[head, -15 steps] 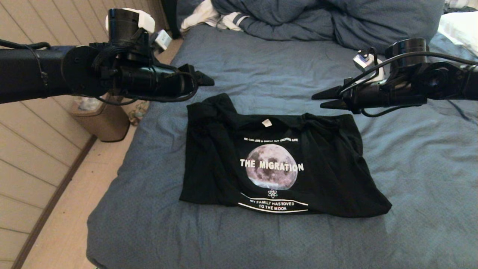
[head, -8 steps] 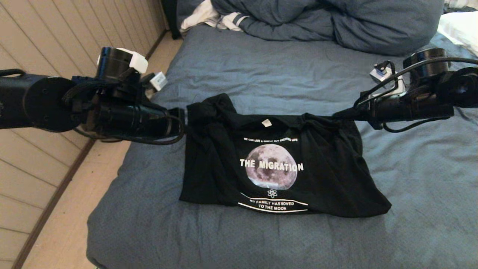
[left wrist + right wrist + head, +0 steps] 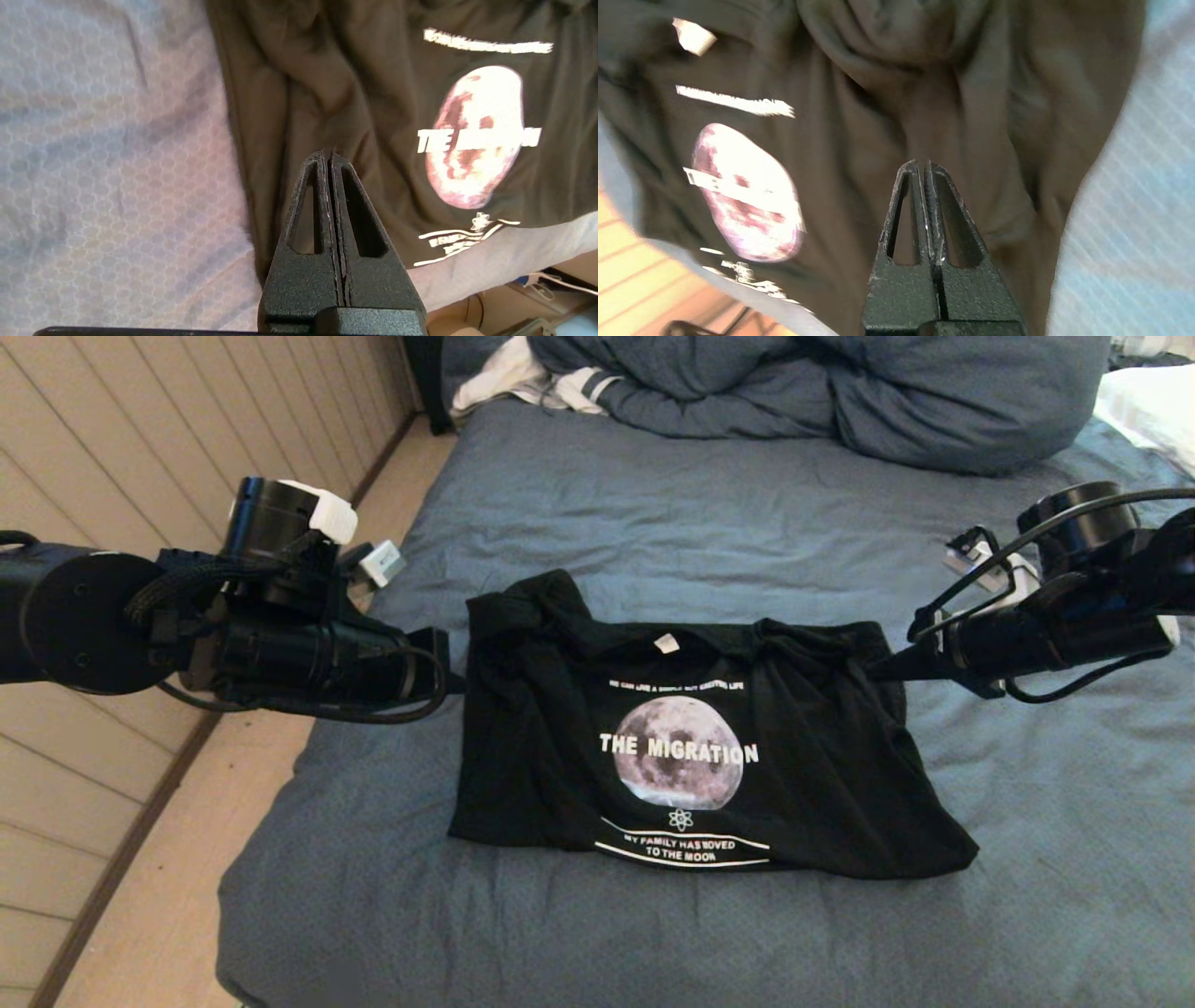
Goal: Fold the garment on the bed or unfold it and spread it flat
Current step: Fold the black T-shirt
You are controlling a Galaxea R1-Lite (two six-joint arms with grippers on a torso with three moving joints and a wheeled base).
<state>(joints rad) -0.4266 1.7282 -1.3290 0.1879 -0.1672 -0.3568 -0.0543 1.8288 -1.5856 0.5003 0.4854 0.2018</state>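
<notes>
At centre of the bed (image 3: 653, 523) lies the garment (image 3: 691, 737) — black tee, print up, moon and white lettering facing the robot, collar tag at 12 o'clock, sides bunched in folds. Left gripper (image 3: 457, 683) comes in from 9 o'clock, level, its tip at the shirt's left edge; in the left wrist view (image 3: 328, 156) its fingers are pressed together w/ no gap, over dark wrinkled cloth, but whether any fabric is pinched can't be told. Right gripper (image 3: 878, 670) reaches from 3 o'clock to the shirt's upper right edge — fingers (image 3: 941, 210) likewise closed tight, tip above the folds; grip on cloth unclear. Bunched blue-grey duvet (image 3: 840, 392) sits at 12 o'clock, white pillow (image 3: 1153, 406) at 1–2 o'clock.
</notes>
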